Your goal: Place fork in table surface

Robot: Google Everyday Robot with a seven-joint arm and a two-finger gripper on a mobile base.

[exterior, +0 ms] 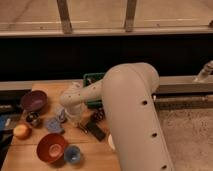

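Seemingly mid-grasp, the gripper (73,114) hangs fingers-down near the middle of the table surface (92,154), its fingers drawn together. The fork cannot be made out; it is probably hidden at the fingertips, though no grip on it shows. Bare planks lie toward 5 o'clock of the gripper, past the black bar (95,130). The purple bowl (34,100) at 10 o'clock, red bowl (51,146) at 7 and green tray (93,80) at 1 crowd elsewhere. Placing well means lowering flat, releasing only on contact, then lifting straight up.
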